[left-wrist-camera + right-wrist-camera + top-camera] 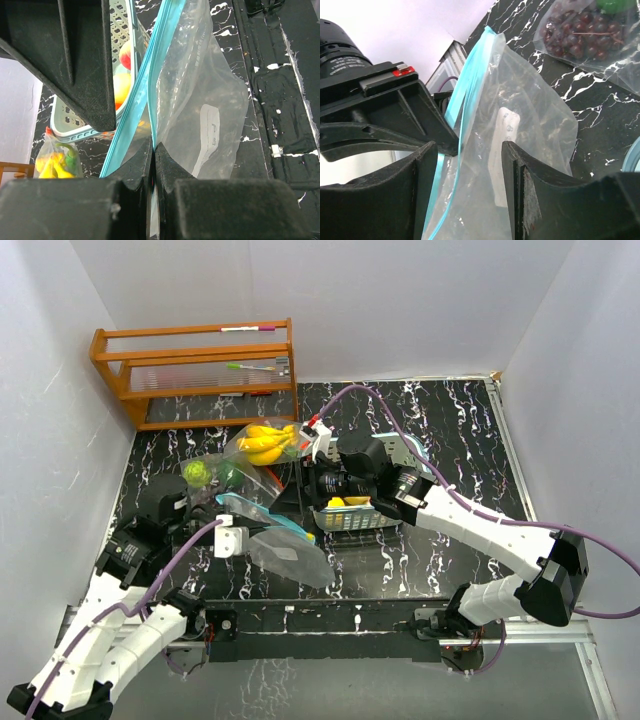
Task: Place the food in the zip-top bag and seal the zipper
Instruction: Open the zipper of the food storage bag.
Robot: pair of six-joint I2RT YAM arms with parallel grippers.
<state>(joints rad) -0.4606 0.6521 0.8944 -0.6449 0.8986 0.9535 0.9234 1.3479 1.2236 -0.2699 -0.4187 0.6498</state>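
Note:
A clear zip-top bag (288,548) with a teal zipper strip hangs open-side up at mid table. My left gripper (153,150) is shut on its upper edge; it also shows in the top view (245,534). My right gripper (467,150) is open, its fingers either side of the bag (520,150) near the zipper (465,95), not touching it. Food lies in a grey basket (372,521): a lemon (337,504), and in the left wrist view a peach (126,54) and an orange (121,87). The bag in my grip holds no fruit.
Other clear bags lie behind: one with bananas (268,443), one with a lime-green fruit (197,473) and purple grapes (575,30). A wooden rack (195,370) stands at the back left. White walls close in the black marbled table (460,440).

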